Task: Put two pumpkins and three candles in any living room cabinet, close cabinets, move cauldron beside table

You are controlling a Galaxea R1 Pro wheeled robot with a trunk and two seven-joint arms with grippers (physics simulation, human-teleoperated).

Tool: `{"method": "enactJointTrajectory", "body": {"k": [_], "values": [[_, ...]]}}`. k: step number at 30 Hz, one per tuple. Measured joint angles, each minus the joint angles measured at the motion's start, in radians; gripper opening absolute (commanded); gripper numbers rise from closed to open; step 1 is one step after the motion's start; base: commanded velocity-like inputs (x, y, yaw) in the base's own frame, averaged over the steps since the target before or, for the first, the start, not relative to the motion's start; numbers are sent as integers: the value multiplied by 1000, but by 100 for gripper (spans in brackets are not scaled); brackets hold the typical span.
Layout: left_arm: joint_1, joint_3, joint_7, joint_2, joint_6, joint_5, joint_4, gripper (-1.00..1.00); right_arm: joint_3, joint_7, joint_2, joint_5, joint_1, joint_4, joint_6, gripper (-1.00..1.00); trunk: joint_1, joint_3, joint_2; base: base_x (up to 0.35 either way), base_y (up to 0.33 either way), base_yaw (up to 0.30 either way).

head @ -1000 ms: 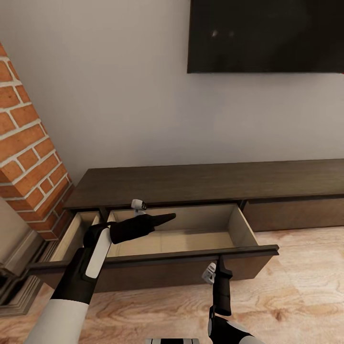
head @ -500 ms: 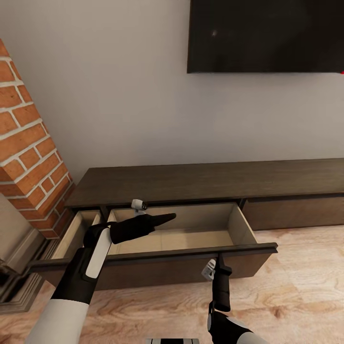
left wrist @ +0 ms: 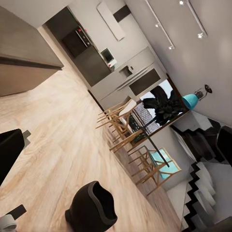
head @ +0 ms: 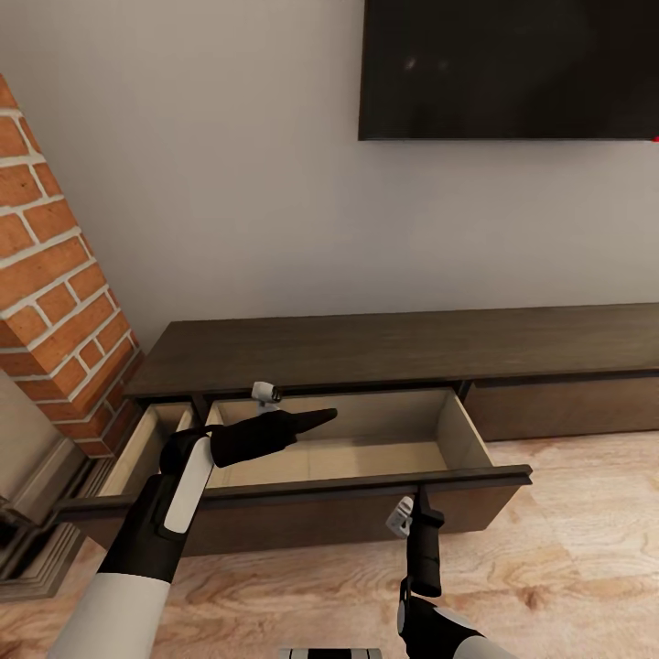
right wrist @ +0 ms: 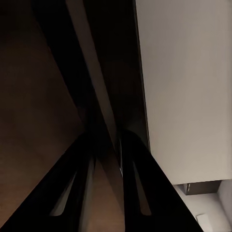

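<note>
Right, I have the cabinet (head: 403, 352) in front of me, running along the wall under the dark television (head: 508, 69), with its drawer at the fireplace end pulled out toward me and pale and bare inside. A narrower compartment of the same drawer (head: 137, 448) is at the cabinet's fireplace end, beside the brick fireplace (head: 55, 293).

My right gripper (head: 421, 499) reaches up at the cabinet's open drawer front, and in the right wrist view its two dark fingers (right wrist: 135, 193) stand close on either side of that front's thin top edge, so I read it as pinched on the drawer front.

My left gripper (head: 320, 418) sits over the same open drawer, pointing along the cabinet away from the fireplace; its fingers are wide open with nothing between them.

The left wrist view looks across the wooden floor (left wrist: 63, 130) past the cabinet's end, and there I see the cauldron (left wrist: 92, 209) standing on the floor, well clear of the cabinet. Farther off stand wooden chairs (left wrist: 118, 123) at a table.
</note>
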Motion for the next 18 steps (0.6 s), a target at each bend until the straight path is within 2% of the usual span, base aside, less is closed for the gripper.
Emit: {"method": "enactJointTrajectory", "body": {"k": [13,14,15,16,18], "values": [[0,0,0,-2,0,-1,1,100,0,0,0,0,0,0,2,-100,0,0,0,0,0,0],[0,0,0,-2,0,-1,1,100,1,0,0,0,0,0,2,100,0,0,0,0,0,0],[0,0,0,-2,0,-1,1,100,12,-52,0,-2,11,0,-7,100,0,0,0,0,0,0],[0,0,0,-2,0,-1,1,100,30,-71,1,6,11,-2,-7,100,0,0,0,0,0,0],[0,0,0,-2,0,-1,2,100,30,-72,1,7,11,-2,-6,100,0,0,0,0,0,0]]}}
